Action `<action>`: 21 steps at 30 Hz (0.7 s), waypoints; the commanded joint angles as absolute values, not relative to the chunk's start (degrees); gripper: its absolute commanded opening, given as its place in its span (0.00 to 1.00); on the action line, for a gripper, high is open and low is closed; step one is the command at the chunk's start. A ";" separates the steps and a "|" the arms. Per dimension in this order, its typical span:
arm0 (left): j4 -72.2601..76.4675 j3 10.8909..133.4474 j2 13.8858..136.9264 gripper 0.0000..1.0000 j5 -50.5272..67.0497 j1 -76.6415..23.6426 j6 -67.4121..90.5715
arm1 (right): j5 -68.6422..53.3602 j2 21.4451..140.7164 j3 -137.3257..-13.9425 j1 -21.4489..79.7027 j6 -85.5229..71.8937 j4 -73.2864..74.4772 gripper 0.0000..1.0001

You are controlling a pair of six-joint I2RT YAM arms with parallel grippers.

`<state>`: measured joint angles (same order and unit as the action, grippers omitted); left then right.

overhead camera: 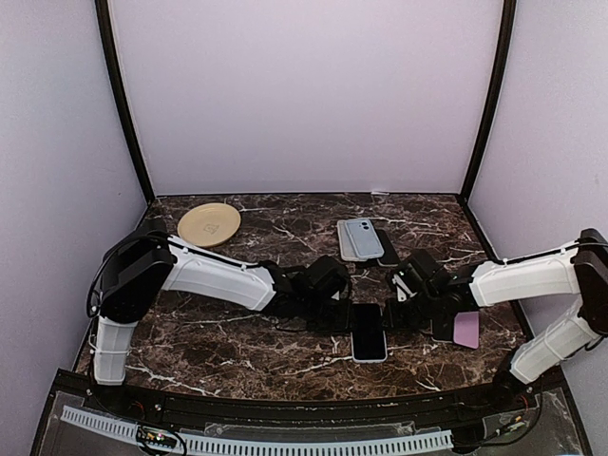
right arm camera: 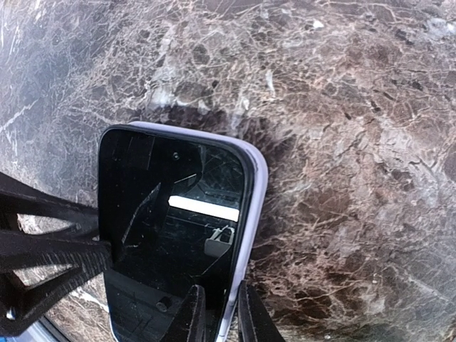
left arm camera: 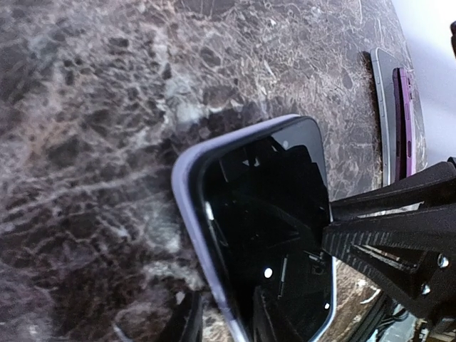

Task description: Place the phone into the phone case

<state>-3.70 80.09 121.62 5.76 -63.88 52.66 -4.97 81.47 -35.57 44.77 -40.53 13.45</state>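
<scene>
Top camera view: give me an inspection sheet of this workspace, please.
Surface: dark marble table.
Job's things: phone, screen up, lilac case around its rim, centre.
Clutter: beige plate back left; phone stack behind; pink case right.
Grippers: left gripper and right gripper, jaws part open at opposite edges of the phone.
Cables: black cable looping by the left arm.
Surroundings: lilac walls, black frame posts.
</scene>
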 commanded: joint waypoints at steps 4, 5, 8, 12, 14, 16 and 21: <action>-11.22 82.57 125.52 0.21 9.91 -63.30 54.73 | 3.63 83.79 -36.88 45.86 -38.39 22.73 0.16; -11.72 82.56 125.56 0.20 9.92 -63.31 54.79 | 3.83 83.94 -36.58 45.89 -38.48 22.76 0.16; -13.31 82.31 125.55 0.18 10.06 -63.30 54.77 | 4.41 84.61 -35.95 46.45 -38.94 22.30 0.15; -13.47 82.48 125.53 0.17 10.27 -63.31 53.92 | 6.08 84.52 -37.53 47.95 -39.10 23.70 0.15; -14.45 84.10 125.08 0.18 9.73 -63.36 52.37 | 7.86 84.07 -39.30 48.55 -39.37 26.11 0.17; -13.42 84.80 122.92 0.18 8.10 -63.37 50.25 | 9.91 83.02 -41.27 49.48 -40.24 28.80 0.25; -9.06 83.58 113.18 0.28 1.53 -62.59 43.46 | 14.08 80.56 -45.36 53.79 -46.02 32.82 0.69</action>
